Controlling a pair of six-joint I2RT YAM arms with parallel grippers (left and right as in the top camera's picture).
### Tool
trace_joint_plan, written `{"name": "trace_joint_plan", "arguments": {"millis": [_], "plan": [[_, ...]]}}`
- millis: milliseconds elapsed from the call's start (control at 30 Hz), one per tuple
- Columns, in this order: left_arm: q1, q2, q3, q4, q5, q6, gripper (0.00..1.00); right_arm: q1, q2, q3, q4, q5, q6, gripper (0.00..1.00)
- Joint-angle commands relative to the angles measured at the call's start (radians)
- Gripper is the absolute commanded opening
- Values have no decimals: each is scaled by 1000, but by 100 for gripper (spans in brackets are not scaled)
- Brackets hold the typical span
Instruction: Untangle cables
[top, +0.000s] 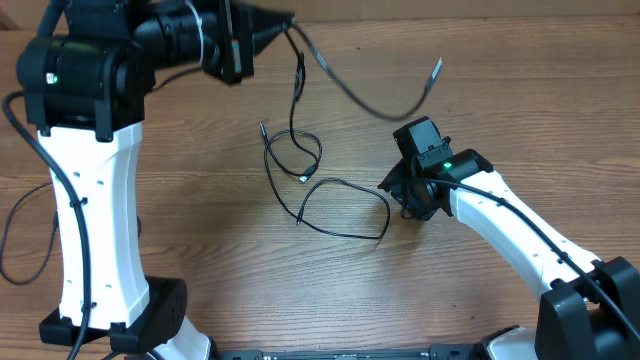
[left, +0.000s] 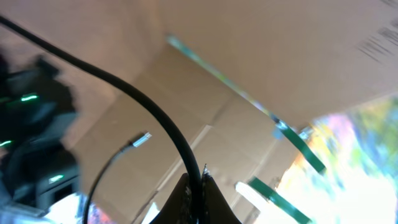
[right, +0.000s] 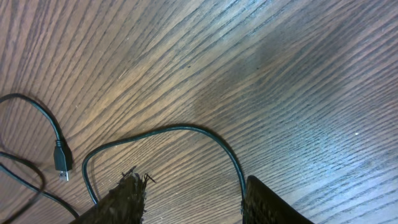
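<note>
Black and thin, the cables sit partly on the wood-grain table and partly in the air. One looped cord curves across the table directly between the fingers of the right gripper. The jaws of that gripper stand partly open, low over the wood and clamped on nothing. Its small USB plug rests just beside that gripper, on the side where the other loops cross. The raised cord hangs well apart from the right gripper, above and across the table from it, pinched in the tightly closed left gripper. Its silvery plug tip swings free in the air. A second strand seems to drop from near the same grip into the small loops on the table, so the cords are probably not yet fully parted. The step in hand looks like drawing one cord up and out while the other arm prepares to pin what stays down. The next move likely calls for the right fingers to close on the looped cord, so the lift separates rather than drags. No container shows anywhere. The cardboard behind the raised cord reads as flat panels only.
</note>
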Motion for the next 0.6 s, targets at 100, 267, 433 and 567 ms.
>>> {"name": "trace_joint_plan", "arguments": {"millis": [100, 267, 433, 567], "plan": [[-17, 11, 2, 442, 76, -78, 4, 0, -3, 6, 3, 17, -4, 50], [-50, 11, 2, 924, 83, -94, 5, 0, -3, 6, 11, 17, -4, 50], [-52, 11, 2, 792, 126, 80, 4, 0, -3, 6, 8, 17, -4, 50], [-50, 11, 2, 310, -1, 57, 4, 0, -3, 6, 7, 17, -4, 50]]}}
